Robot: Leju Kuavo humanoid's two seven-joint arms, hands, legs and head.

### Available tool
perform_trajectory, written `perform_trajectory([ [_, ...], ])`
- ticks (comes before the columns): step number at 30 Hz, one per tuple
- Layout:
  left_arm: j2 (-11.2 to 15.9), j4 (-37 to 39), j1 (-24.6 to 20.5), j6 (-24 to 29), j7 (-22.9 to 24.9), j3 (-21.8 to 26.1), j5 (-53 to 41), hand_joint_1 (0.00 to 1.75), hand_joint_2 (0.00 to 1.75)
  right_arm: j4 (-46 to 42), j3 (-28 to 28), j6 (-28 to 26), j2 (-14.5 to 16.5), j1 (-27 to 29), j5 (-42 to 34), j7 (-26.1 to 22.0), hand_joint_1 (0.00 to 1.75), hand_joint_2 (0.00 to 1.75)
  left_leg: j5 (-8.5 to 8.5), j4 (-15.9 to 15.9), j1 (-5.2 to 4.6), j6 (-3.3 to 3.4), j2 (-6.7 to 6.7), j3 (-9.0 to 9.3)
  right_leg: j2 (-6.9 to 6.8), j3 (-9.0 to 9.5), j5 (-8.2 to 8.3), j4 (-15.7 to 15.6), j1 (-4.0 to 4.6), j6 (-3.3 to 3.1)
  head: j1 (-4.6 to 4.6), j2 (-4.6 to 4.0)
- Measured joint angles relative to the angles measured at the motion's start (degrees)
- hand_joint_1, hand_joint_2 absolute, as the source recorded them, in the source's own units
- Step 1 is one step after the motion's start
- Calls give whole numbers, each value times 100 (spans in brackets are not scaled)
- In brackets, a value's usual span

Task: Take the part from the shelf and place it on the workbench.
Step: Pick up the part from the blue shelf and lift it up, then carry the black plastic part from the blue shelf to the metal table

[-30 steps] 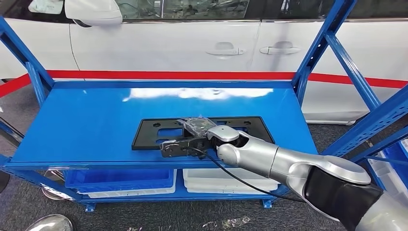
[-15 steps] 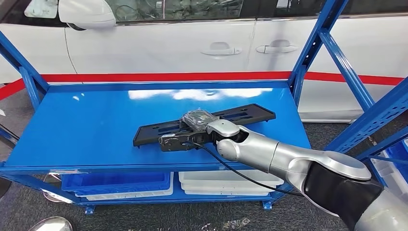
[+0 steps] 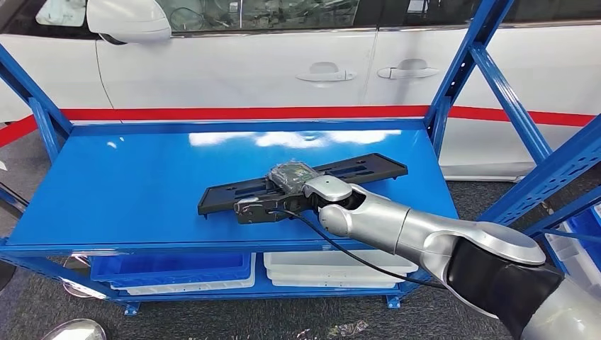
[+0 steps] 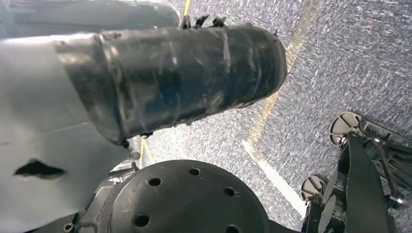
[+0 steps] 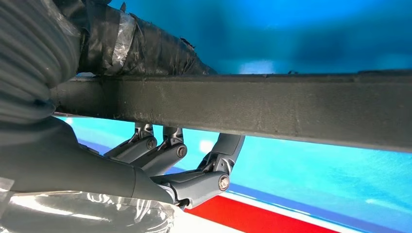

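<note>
My right hand [image 3: 273, 205] has its fingers [image 5: 199, 182] curled over the far long edge of the black plastic part [image 3: 305, 183], with the thumb at the near edge, so the bar of the part is clamped between them; in the right wrist view the bar runs straight across in front of the fingers. The part is a long flat panel with cut-outs, and it sits tilted over the top deck of the blue shelf [image 3: 127, 191], its far right end raised higher than its left end, which is close to the deck or touching it; I cannot tell which. A black cable [image 3: 340, 251] runs back from my hand along the silver forearm and hangs over the front lip of the shelf. Blue uprights [image 3: 464, 71] and a diagonal brace stand close on my right, beside the raised end of the part. Under the deck are a blue bin [image 3: 177, 268] and a white bin [image 3: 333, 268], side by side. Behind the shelf stands a white car [image 3: 248, 64] with a red stripe along its lower door. Of my left hand I cannot tell the state; its wrist camera looks down at grey carpet [image 4: 330, 58] with a pale line across it.
</note>
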Motion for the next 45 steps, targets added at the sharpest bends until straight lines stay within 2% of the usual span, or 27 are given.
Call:
perform_trajectory([
  [4,0,0,3,-3,-14,0,-1,0,0,-35,2,-361,5,3,317,-27,175,175,0,0,0,0,0,0,0,-1,1,0,0,-1,-1,0],
  [8,-2,0,16,-4,-2,0,-4,0,0,-313,-2,-590,5,-39,1146,93,175,175,1,0,0,-2,0,-1,1,-4,3,0,1,-4,0,0],
  [14,-1,0,22,-4,37,0,-32,0,0,-1186,7,158,5,-339,3560,411,175,175,0,-2,0,-5,1,-7,2,-13,2,0,1,-6,-2,0],
  [17,0,0,24,-24,40,0,-41,0,0,-1681,1,374,5,-421,4161,481,175,175,-1,-3,0,-6,2,-8,0,-13,-1,0,1,-9,0,0],
  [23,0,0,28,-56,36,0,-45,0,0,-2373,-10,651,-7,-595,4322,519,175,175,-1,-2,0,-7,3,-8,1,-14,-1,-1,0,-10,0,0],
  [33,0,0,27,-58,28,0,-83,0,0,-2976,-16,882,-84,-765,4307,567,175,175,-2,-2,0,-7,3,-7,3,-14,-1,-2,1,-10,0,0],
  [45,0,1,29,-54,39,0,-85,0,0,-3231,-125,531,-168,-753,4042,732,175,175,-3,-2,0,-9,3,-8,5,-16,-1,-2,0,-10,-1,0],
])
